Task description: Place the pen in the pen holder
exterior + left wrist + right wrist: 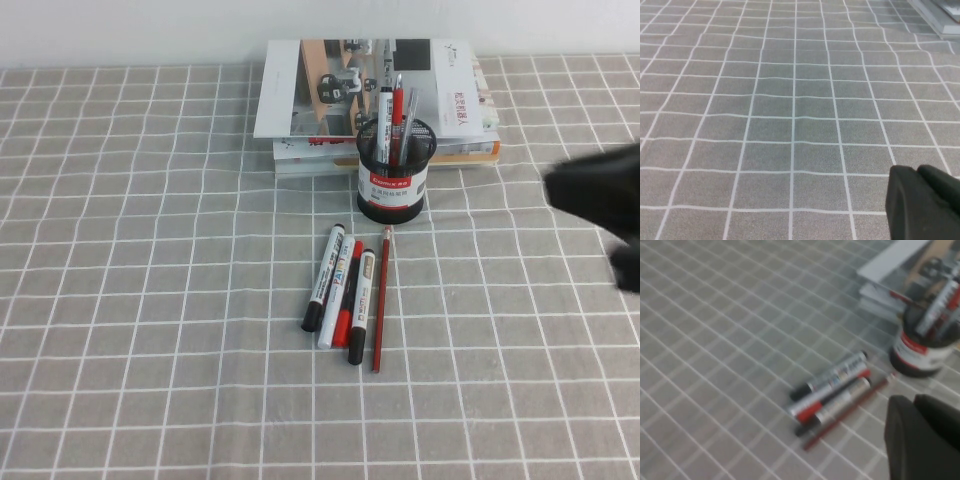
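Leaning among other pens, the pen (408, 108) is already standing in the holder (391, 185). The right end effector (600, 195) is hovering right of it and the left end effector (922, 207) over bare desk (150, 300); neither is spread. The right arm is best retreating wide of the rim.

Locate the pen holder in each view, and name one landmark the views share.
High view: the pen holder stands upper centre, in front of the stacked books.
Left wrist view: not in it; only cloth and the left pincer near a corner.
Right wrist view: far right, above the right pincer.
Shared landmark: the red pencil beside the markers, in high and right wrist views.
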`<state>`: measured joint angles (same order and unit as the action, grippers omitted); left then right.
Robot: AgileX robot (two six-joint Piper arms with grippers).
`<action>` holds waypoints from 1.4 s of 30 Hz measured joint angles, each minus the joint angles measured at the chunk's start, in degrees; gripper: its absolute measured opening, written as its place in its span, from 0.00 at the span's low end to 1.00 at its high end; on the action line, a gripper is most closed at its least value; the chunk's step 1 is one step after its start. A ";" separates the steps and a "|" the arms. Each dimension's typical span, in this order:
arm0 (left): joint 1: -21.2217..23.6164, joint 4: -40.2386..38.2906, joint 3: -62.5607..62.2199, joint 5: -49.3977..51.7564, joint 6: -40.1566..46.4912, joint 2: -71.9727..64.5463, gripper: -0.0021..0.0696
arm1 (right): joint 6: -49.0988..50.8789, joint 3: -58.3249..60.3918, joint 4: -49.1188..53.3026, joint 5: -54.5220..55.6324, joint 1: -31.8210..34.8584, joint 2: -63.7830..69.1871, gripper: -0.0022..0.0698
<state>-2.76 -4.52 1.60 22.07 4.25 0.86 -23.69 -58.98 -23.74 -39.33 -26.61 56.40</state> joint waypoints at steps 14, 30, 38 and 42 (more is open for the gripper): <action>0.00 0.00 0.00 0.00 0.00 0.00 0.02 | 0.95 24.18 7.06 11.87 3.65 -29.63 0.01; 0.00 0.10 0.00 0.00 0.00 0.00 0.02 | 17.60 55.66 14.30 30.75 13.85 -47.64 0.01; 0.00 0.10 0.00 0.00 0.00 0.00 0.02 | 22.35 60.34 18.41 23.57 28.04 -56.59 0.01; 0.00 0.10 0.00 0.00 0.00 0.00 0.02 | 22.47 60.49 18.16 19.02 31.18 -56.84 0.01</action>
<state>-2.76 -4.42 1.60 22.07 4.25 0.86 -1.22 1.51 -5.58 -20.31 4.57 -0.43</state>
